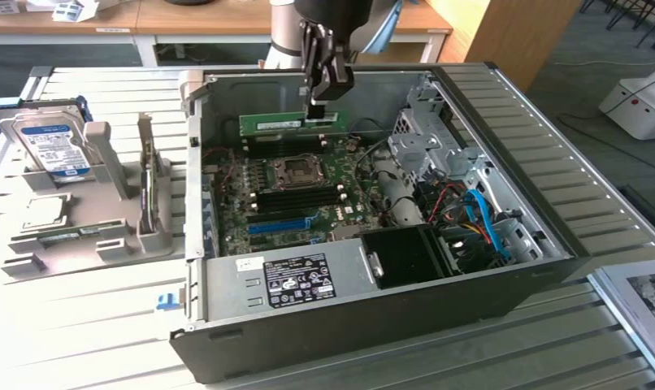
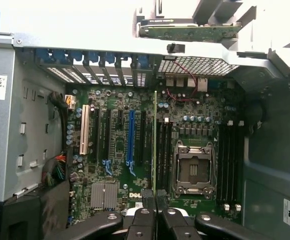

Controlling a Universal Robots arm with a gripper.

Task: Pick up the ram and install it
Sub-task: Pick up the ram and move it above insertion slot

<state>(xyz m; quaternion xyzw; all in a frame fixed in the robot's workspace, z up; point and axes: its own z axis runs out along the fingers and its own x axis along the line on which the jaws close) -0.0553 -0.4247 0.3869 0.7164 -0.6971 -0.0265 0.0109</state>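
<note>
Currently pincer (image 1: 320,112) clamped between middle and one end of ram (image 1: 271,123). Stick held level inside computer case (image 1: 414,321), above memory slots (image 2: 163,150) just beside processor socket (image 1: 298,169). Risk: off-centre grip lets far end sag, so edge misses slot and jams.

Your ram (image 1: 273,123) is a long, thin green stick with a pale sticker. It is level and stands on its long edge. The jaws pinch it between its middle and one end, holding it up above the motherboard (image 1: 289,199), not touching it.
</note>
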